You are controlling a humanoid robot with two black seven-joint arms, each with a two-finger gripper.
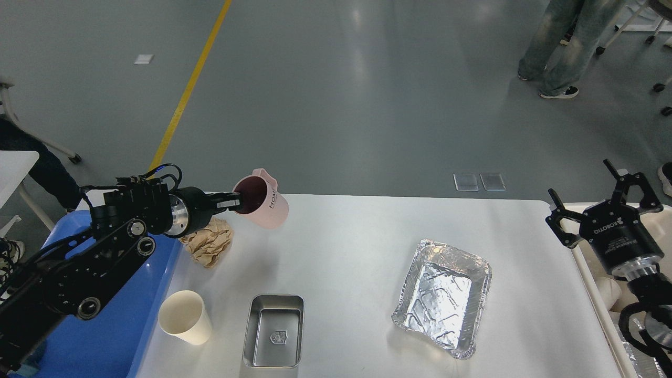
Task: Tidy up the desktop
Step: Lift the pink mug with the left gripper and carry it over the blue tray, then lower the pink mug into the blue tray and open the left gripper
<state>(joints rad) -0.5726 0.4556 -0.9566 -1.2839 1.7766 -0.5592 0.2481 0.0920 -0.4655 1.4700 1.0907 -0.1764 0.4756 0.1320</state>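
- Across the lower half of my head view lies the large white rectangular desktop (357,236) with rounded corners.
- At about 10 o'clock, my left gripper (235,199) pinches the rim of a pink plastic mug (265,203) with a dark inside; the mug is lifted clear of the surface and tipped on its side, mouth toward the arm.
- Just below the left wrist, a crumpled brown paper wad (209,242) sits on the white top beside the blue plastic tray (79,346) at 9 o'clock.
- At 7 o'clock a cream paper cup (185,317) stands upright, with a small rectangular steel tin (274,331) near it at 6 o'clock.
- Toward 4 o'clock rests a crinkled rectangular foil tray (443,296).
- At 3 o'clock my right gripper (604,197) hangs past the table's edge, fingers spread wide, holding nothing, over a beige plastic bin (588,273).
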